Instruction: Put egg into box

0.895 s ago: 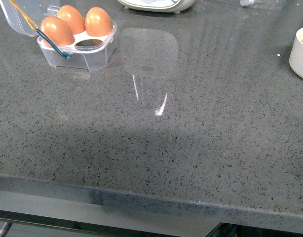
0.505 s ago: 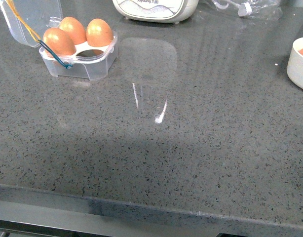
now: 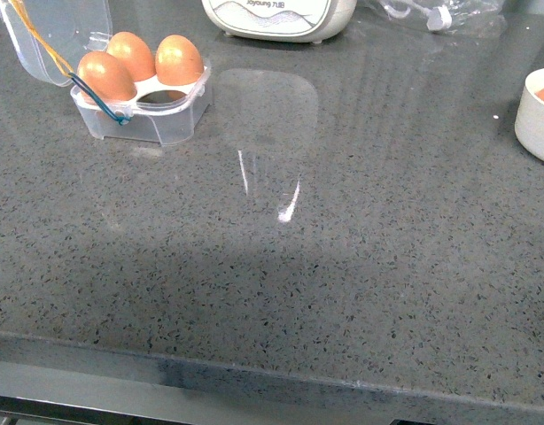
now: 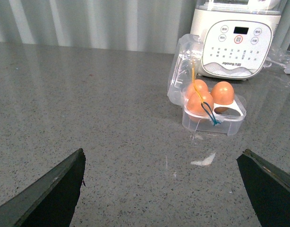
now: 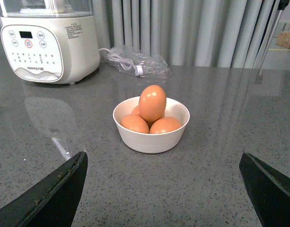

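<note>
Behind the box [image 3: 157, 124], cream appliance [image 3: 276, 16], bowl [image 3: 533, 119] far right

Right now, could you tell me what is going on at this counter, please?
Nothing is being handled at this moment. The job is to fill the box with eggs: its lid is open, three eggs sit in it and one cell is empty. There are further eggs piled in a white bowl, which the right gripper faces, open and empty. The left gripper faces the box, also open and holding nothing.
</note>
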You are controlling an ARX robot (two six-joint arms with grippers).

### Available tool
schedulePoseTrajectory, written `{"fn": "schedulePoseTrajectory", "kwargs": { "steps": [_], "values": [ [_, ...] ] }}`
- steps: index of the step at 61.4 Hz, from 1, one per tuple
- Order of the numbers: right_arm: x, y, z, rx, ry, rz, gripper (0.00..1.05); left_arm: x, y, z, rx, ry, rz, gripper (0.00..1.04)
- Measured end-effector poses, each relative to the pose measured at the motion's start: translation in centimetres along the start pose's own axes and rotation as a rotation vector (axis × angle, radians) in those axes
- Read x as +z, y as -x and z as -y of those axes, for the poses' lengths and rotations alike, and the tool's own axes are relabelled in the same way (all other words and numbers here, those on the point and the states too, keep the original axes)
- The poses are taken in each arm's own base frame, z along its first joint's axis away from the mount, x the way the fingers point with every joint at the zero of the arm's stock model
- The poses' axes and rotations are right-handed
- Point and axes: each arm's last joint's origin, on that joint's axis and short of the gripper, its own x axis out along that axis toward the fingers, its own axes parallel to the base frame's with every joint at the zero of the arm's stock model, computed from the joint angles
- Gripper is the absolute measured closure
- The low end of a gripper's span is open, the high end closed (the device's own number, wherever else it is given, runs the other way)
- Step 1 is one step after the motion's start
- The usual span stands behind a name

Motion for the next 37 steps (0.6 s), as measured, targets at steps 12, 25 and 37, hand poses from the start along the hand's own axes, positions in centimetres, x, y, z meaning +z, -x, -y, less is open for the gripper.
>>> {"fn": "schedulePoseTrajectory", "kwargs": {
  "steps": [12,25,37],
  "values": [
    [0.0,0.0,0.0,0.0,0.0,0.0,0.07,0.0,0.0,0.0,0.0,0.0,0.0,0.07],
    [0.1,-0.2,-0.1,-0.065,0.086,-0.184,0.07,0.0,0.0,0.0,0.0,0.0,0.0,0.07],
    [3.5,-1.9,-0.2,-0.031,0.117,-0.076,0.07,0.0,0.0,0.0,0.0,0.0,0.002,0.07]
  ]
}}
